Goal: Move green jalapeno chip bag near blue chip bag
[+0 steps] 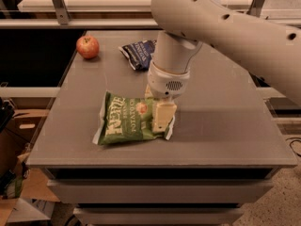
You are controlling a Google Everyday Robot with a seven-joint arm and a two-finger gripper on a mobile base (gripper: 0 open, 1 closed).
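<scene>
The green jalapeno chip bag (129, 119) lies flat near the front middle of the grey table (225, 126). The blue chip bag (137, 53) lies at the back of the table, partly hidden behind my arm. My gripper (156, 105) points down over the right end of the green bag. It is closing: one cream finger (162, 117) rests on the bag's right part and the other shows just behind the bag's far edge. The bag lies on the table, not lifted.
A red apple (88, 46) sits at the back left of the table. My large white arm (221, 22) crosses the upper right of the view. Cardboard boxes (19, 140) stand on the floor to the left.
</scene>
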